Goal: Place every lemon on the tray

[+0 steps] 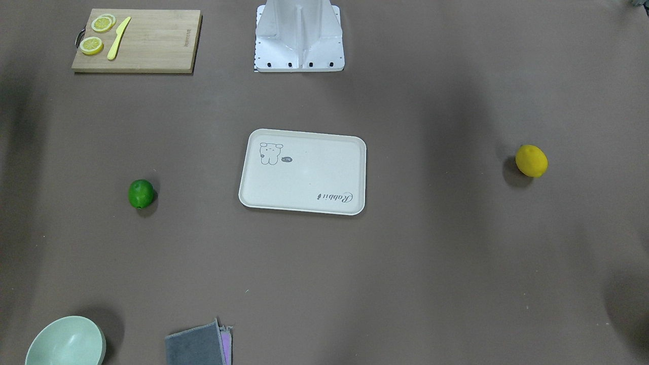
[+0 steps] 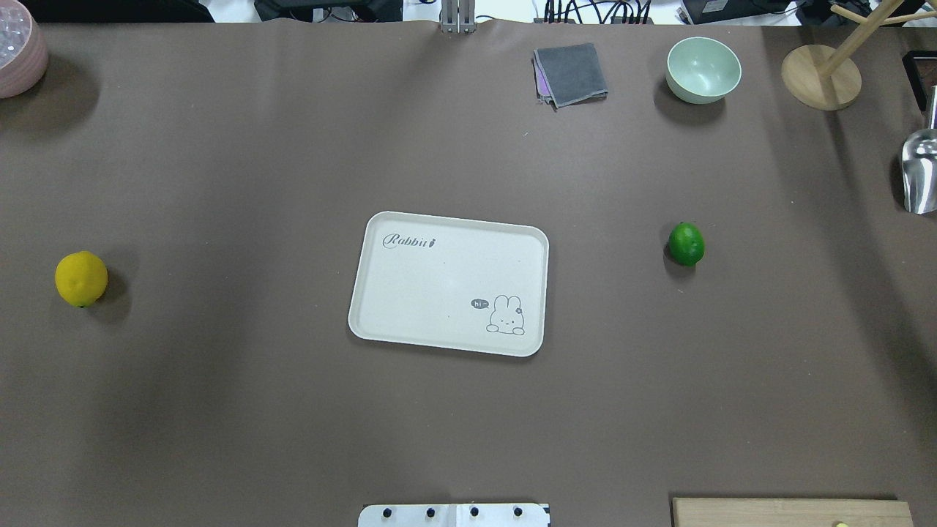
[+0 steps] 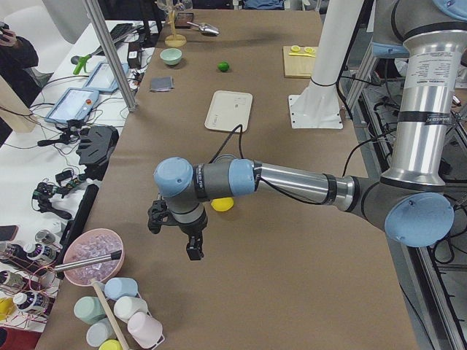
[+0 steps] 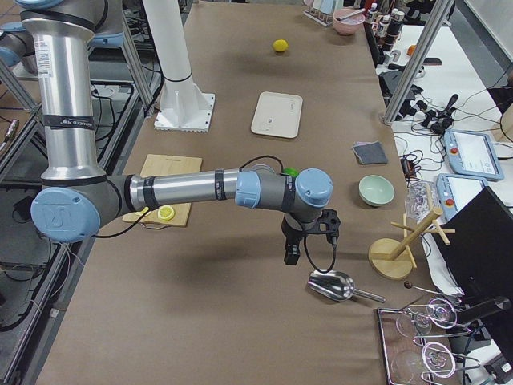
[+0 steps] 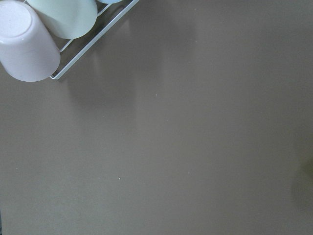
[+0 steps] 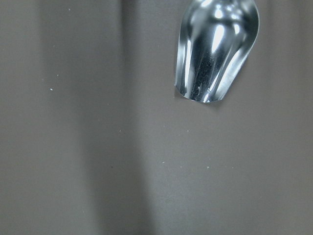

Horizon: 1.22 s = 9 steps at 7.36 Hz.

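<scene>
The left hand [image 3: 191, 248] is held over the worktop [image 2: 219, 410] near stacked cups [image 3: 120, 310], the right hand [image 4: 292, 253] near a metal scoop [image 4: 333, 285]; whether either is open or closed cannot be told. The yellow lemon [image 2: 81, 279] and green lemon [image 2: 686, 244] are seen on the worktop, either side of the tray [image 2: 381, 307].

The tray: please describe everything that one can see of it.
The tray is a cream-white rectangle with rounded corners and a low raised rim; it looks like matte plastic. One corner bears a small cartoon rabbit with a "hi" bubble, the opposite corner the script "Rabbit". It lies flat, slightly turned, near the middle of the brown table. Neither the yellow lemon nor the green lemon touches it; both lie well apart.
</scene>
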### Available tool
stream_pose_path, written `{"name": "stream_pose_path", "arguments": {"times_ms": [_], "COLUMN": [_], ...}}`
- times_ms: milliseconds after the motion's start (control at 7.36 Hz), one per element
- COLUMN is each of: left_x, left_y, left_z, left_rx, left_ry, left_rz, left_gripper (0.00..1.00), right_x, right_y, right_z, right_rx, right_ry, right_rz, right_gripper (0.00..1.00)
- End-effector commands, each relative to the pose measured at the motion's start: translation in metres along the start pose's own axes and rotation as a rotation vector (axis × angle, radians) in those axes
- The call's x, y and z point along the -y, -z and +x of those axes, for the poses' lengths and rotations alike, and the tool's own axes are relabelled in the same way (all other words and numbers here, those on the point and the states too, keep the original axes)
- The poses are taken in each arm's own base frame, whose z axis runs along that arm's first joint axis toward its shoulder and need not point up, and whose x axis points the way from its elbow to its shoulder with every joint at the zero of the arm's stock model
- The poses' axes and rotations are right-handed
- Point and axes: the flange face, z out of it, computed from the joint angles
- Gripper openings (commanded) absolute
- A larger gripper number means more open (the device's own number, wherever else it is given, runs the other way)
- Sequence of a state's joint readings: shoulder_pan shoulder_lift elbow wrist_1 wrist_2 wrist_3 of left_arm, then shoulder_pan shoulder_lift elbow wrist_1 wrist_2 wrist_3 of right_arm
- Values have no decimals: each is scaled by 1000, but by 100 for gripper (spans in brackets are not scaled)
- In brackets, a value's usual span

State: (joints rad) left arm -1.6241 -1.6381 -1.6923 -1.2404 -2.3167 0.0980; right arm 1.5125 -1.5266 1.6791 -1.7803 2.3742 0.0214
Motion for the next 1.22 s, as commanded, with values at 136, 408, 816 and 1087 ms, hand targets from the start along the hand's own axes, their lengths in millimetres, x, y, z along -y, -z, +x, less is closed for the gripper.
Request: {"name": "stream_pose_path", "arguments": {"times_ms": [136,408,816,1087], "left_x": [2,11,13,13], "left_y": [-10,-29,-82,-110], "left_z": [33,60,87,152], "left_rx": [-31,-23,-29,-64], "left_ry": [41,70,121,182], "left_rz": [-17,1,28,45], "left_gripper": [97,97,97,97], "right_x": [20,43,80,93], "right_y": [-10,-26,-28,-32], "right_z": [-37,-96,-177,-237], "right_rx": [18,43,47,48], "right_ry": [2,-32,-37,-73], "right_rz": [-23,-59,-68,-75], "right_gripper": [100,100,100,100]}}
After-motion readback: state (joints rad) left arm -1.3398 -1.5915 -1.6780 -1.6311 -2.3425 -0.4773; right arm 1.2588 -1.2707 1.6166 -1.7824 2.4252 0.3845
